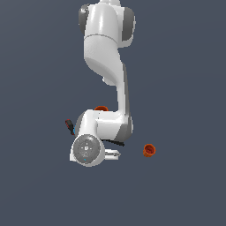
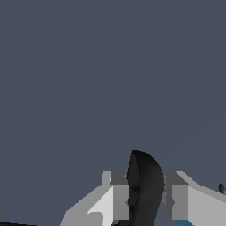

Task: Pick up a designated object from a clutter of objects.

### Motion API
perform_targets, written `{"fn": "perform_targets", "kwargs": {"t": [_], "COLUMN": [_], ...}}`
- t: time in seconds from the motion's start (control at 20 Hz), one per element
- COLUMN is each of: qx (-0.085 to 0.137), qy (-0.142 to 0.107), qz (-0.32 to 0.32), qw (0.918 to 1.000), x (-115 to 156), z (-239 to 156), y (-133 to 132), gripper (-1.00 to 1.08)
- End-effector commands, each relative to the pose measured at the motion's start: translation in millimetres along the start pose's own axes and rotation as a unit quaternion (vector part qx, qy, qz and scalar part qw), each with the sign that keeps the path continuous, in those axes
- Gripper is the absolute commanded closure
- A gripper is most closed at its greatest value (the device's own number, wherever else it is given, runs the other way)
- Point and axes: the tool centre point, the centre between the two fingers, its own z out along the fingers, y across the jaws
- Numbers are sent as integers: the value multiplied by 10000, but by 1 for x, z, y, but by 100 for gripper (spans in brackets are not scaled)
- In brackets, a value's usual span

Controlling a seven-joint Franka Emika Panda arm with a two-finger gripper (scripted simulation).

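In the wrist view, a rounded handle of the black spring clamp [image 2: 143, 187] stands between the two grey fingers [image 2: 120, 201] of my gripper [image 2: 148, 196], which press on it from both sides. In the exterior view the arm bends low over the clutter, and the gripper [image 1: 113, 153] is mostly hidden behind the wrist. There only a thin black piece of the clamp [image 1: 117, 142] shows under the forearm. The clamp's orange jaw tips are hidden.
One orange cup [image 1: 149, 150] lies on the floor at the exterior view's right of the hand. A second orange cup [image 1: 101, 108] peeks out behind the arm. The red-and-black screwdriver [image 1: 69, 125] lies at the exterior view's left. A sliver of blue [image 2: 182, 223] shows beneath one finger.
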Motion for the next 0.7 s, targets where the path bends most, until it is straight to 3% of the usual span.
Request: {"fn": "perform_targets", "kwargs": {"t": [0.0, 0.3, 0.65], "qx": [74, 329, 650], "qy": [247, 965, 1872], "qz": [-164, -704, -1385], "qw": [9995, 9923, 9703], "x": [9, 27, 37], "z": [-21, -81, -161], "y": [-2, -10, -17], "gripper": [108, 108, 108]}}
